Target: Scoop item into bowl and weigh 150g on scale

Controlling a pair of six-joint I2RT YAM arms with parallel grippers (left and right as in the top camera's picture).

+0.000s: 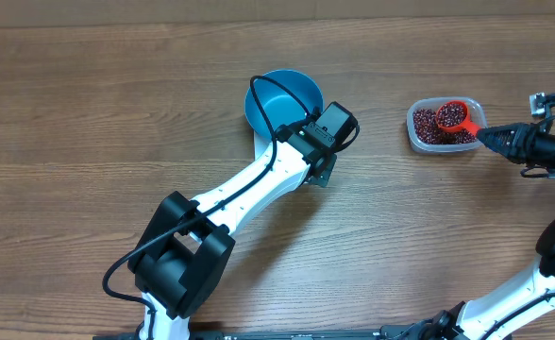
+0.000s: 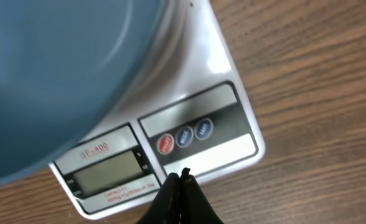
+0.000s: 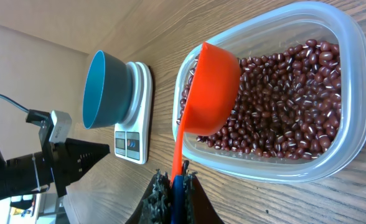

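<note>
Beans (image 3: 282,106): loose heap in the tub (image 3: 351,74). A further load fills the scoop (image 1: 455,115), which only the overhead view shows.
Scoop: orange. Its cup is over the tub, mouth up. The long axis runs from the cup along the handle back to the right gripper (image 3: 173,183). The right wrist view shows only the cup's outer wall.
Tub: clear, on the table (image 1: 117,123) at the right, well apart from the bowl (image 1: 292,94). In the overhead view its long axis runs left to right.
Bowl: blue, upright on the scale (image 2: 233,93), overhanging it.
Scale: mostly hidden in the overhead view. The left wrist view shows its display (image 2: 108,169) and three buttons (image 2: 184,137) on the end facing the left gripper (image 2: 182,180).
Left gripper: fingers together, empty, tips at the scale's front edge. Contact cannot be told.
Right gripper: clamped on the scoop handle.
</note>
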